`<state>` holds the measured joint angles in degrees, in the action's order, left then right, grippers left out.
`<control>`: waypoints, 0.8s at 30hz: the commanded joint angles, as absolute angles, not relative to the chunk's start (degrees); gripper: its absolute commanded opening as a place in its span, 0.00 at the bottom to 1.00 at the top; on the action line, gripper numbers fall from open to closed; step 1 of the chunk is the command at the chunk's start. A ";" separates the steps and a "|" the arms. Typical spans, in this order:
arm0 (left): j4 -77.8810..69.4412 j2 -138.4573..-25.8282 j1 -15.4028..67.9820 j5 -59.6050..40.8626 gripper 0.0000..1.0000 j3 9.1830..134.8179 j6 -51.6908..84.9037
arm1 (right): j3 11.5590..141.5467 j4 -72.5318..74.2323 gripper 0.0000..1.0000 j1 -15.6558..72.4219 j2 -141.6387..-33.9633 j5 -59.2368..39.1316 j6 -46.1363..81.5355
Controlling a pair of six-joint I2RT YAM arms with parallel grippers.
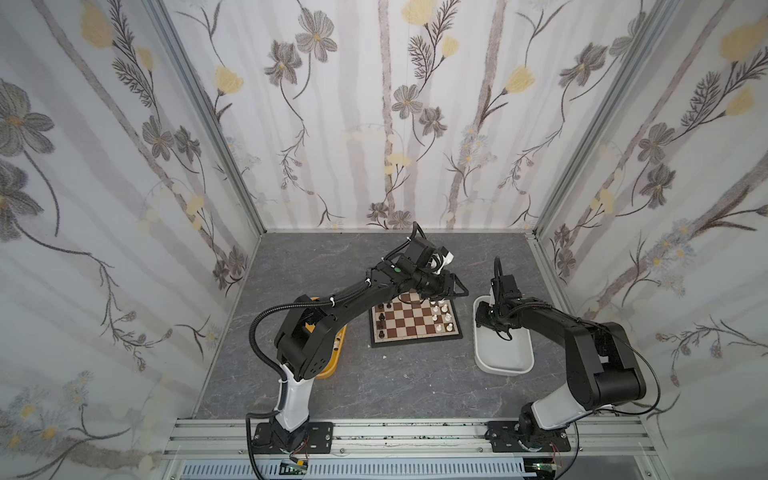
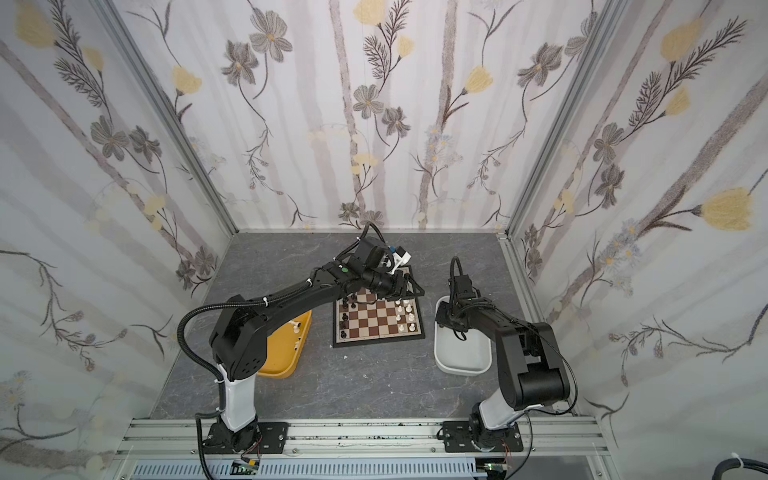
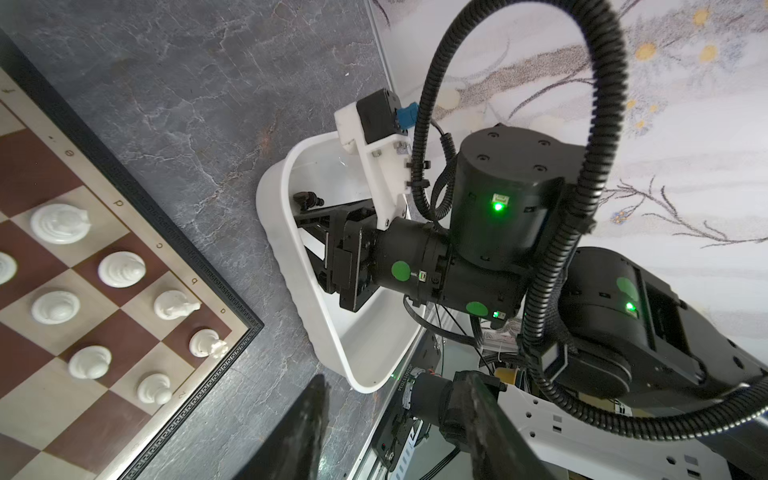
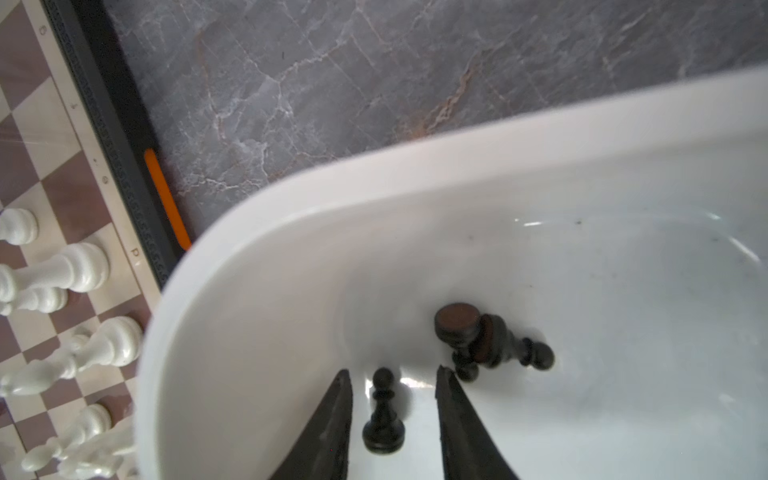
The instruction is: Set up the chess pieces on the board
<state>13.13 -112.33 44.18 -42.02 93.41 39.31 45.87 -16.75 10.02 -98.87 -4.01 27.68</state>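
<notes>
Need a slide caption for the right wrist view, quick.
Right tool, open, straddles a black pawn in the white tub; more black pieces lie close by, white pieces stand on the board.

The right hand [image 4: 392,370], fingers spread, straddles a black pawn [image 4: 383,419] lying on its side without touching it, inside a white tub [image 4: 374,174]. More black pieces [image 4: 490,340] lie tumbled beside it. White pieces [image 4: 83,266] stand on the board [image 4: 50,124] nearby.

The board [image 1: 409,322] bore brown and cream checks, rimmed black. The desk [image 1: 395,382] was grey, marble-veined. The chess pieces [image 4: 382,419] in the white tub [image 4: 291,249], blurred, appeared black.
</notes>
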 commanded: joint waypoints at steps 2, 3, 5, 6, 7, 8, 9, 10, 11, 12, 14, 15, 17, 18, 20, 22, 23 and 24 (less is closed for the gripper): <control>11.37 -111.23 43.42 -41.75 0.54 92.73 39.20 | 46.19 -17.91 0.37 10.98 -99.47 -1.74 26.35; 11.35 -111.11 43.40 -41.75 0.54 92.59 39.07 | 46.18 -17.77 0.38 11.07 -99.68 -1.83 26.30; 11.20 -110.97 43.33 -41.66 0.54 92.29 39.02 | 46.54 -17.76 0.36 11.24 -100.41 -2.00 26.11; 11.30 -110.87 43.24 -41.66 0.54 92.17 39.02 | 46.50 -17.79 0.36 11.33 -100.60 -1.96 26.10; 11.38 -110.78 43.24 -41.65 0.54 91.98 39.02 | 46.59 -17.84 0.36 11.47 -100.92 -1.83 26.11; 11.42 -110.64 43.12 -41.63 0.54 91.85 39.02 | 46.58 -17.93 0.36 11.65 -101.02 -1.36 26.04; 11.36 -110.50 43.08 -41.61 0.54 91.77 39.02 | 46.78 -17.92 0.36 11.69 -101.11 -1.18 25.87; 11.40 -110.39 42.98 -41.53 0.55 91.60 38.94 | 46.99 -18.00 0.36 11.79 -101.27 -1.16 25.73; 11.46 -110.19 42.98 -41.49 0.57 91.43 38.85 | 47.42 -18.28 0.36 11.78 -101.57 -1.13 25.59; 11.58 -110.11 42.89 -41.40 0.58 91.32 38.84 | 47.78 -18.66 0.34 11.87 -101.90 -1.10 25.40; 11.39 -109.75 42.65 -41.39 0.60 90.84 38.94 | 48.12 -19.14 0.33 12.13 -102.21 -0.97 25.30; 11.40 -109.61 42.54 -41.31 0.62 90.64 38.94 | 48.08 -19.37 0.33 12.21 -102.26 -0.83 25.24; 11.32 -109.00 42.32 -40.96 0.64 90.12 38.77 | 48.15 -20.01 0.32 12.39 -102.38 -0.64 24.77; 11.29 -108.75 42.23 -40.83 0.65 89.93 38.76 | 48.29 -20.40 0.31 12.39 -102.60 -0.49 24.54; 11.08 -108.36 41.93 -40.70 0.66 89.44 38.85 | 48.69 -21.65 0.30 12.63 -102.90 -0.16 24.09; 10.94 -107.98 41.64 -40.60 0.66 89.13 38.93 | 48.91 -22.26 0.30 12.90 -102.65 0.30 23.91; 10.82 -107.85 41.59 -40.61 0.67 88.96 38.94 | 48.95 -22.55 0.31 13.13 -102.58 0.66 23.82; 10.81 -107.69 41.59 -40.48 0.67 88.79 38.94 | 49.00 -22.88 0.31 13.26 -102.65 0.85 23.65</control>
